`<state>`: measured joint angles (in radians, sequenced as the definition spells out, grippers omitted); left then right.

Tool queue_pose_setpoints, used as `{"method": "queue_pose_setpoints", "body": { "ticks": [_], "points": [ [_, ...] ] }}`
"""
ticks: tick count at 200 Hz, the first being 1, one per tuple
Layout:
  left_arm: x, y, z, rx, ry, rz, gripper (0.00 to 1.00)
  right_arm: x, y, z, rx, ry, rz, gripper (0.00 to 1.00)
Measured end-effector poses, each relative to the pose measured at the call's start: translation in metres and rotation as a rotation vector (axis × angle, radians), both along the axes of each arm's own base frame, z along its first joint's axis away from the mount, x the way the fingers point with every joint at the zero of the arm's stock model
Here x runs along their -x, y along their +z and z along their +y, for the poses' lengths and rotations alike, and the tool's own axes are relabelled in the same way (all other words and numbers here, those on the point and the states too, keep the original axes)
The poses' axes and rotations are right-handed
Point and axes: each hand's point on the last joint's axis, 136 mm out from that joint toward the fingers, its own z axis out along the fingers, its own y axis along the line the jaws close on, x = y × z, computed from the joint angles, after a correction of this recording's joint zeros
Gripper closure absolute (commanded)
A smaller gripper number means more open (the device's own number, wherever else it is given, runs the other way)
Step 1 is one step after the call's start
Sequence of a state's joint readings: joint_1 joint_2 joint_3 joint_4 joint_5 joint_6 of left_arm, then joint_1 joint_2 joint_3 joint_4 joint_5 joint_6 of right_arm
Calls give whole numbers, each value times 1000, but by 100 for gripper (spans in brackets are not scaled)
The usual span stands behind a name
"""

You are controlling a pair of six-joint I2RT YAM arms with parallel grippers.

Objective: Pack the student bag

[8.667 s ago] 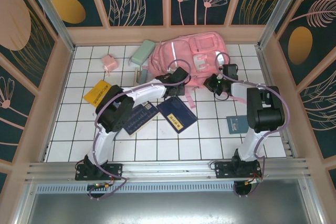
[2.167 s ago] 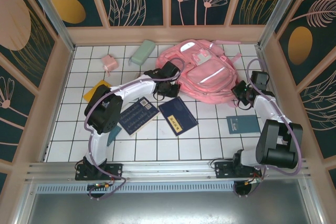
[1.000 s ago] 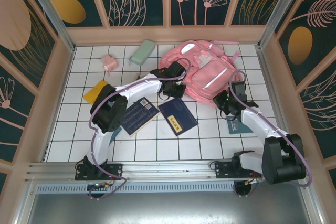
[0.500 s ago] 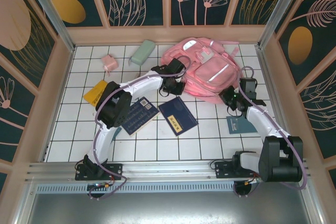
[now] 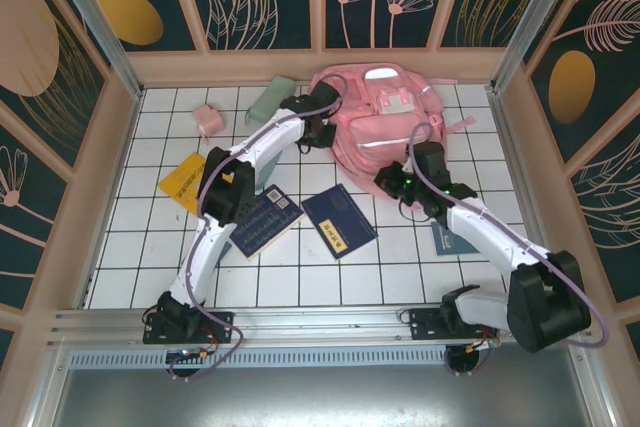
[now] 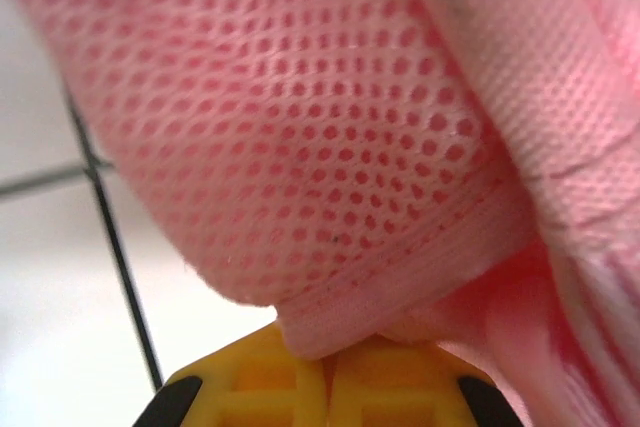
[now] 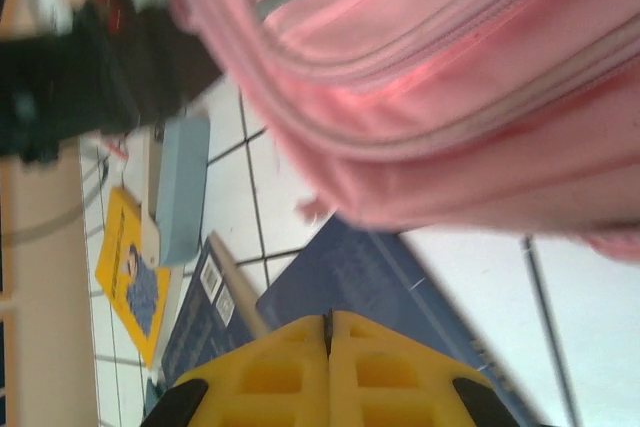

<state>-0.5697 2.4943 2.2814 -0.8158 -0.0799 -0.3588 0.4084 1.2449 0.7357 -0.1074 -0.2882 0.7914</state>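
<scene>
The student bag point(image 5: 385, 122), a large pink backpack, lies at the back of the tiled table with its pale strip facing up. At its left edge, my left gripper point(image 5: 316, 123) is shut on the pink mesh fabric point(image 6: 300, 147). In the left wrist view the mesh's hem sits pinched between the yellow fingertips point(image 6: 260, 377). My right gripper point(image 5: 394, 183) is at the bag's near edge, shut with nothing between its jaws. In the right wrist view it point(image 7: 328, 322) hovers over a navy book point(image 7: 400, 277), with the bag point(image 7: 420, 77) just above.
Two navy books point(image 5: 340, 219) point(image 5: 262, 222) lie mid-table, and a yellow book point(image 5: 185, 179) is to their left. A small pink box point(image 5: 208, 119) and a green case point(image 5: 270, 97) sit at the back left. A teal book point(image 5: 450, 239) lies under the right arm.
The bag has swung round and shifted toward the back wall, pulled by my left gripper moving back and left. My right gripper has moved left to the bag's near edge.
</scene>
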Motion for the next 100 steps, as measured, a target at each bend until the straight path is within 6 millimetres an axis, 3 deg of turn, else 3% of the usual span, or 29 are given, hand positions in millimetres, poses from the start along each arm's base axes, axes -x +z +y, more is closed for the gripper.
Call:
{"method": "queue_pose_setpoints", "body": {
  "ticks": [13,21,29,41,55,79,100],
  "points": [
    [-16,-4,8,-3,28,-19,99,1,-2,23,6,51,11,100],
    [-21,-7,13,-5,40,-20,87,0,-4,37,10,81,18,100],
    [-23,-10,17,-6,47,-16,79,-1,-5,49,14,109,23,90],
    [-24,-12,21,-10,53,-10,67,-5,-5,65,23,137,22,88],
    [-24,-13,23,-9,64,-4,64,-12,-1,75,39,155,11,84],
    [-11,-14,29,-1,69,21,50,-23,11,67,84,145,-34,78],
    [13,-4,35,38,80,50,48,-42,16,31,142,72,-61,71]
  ]
}}
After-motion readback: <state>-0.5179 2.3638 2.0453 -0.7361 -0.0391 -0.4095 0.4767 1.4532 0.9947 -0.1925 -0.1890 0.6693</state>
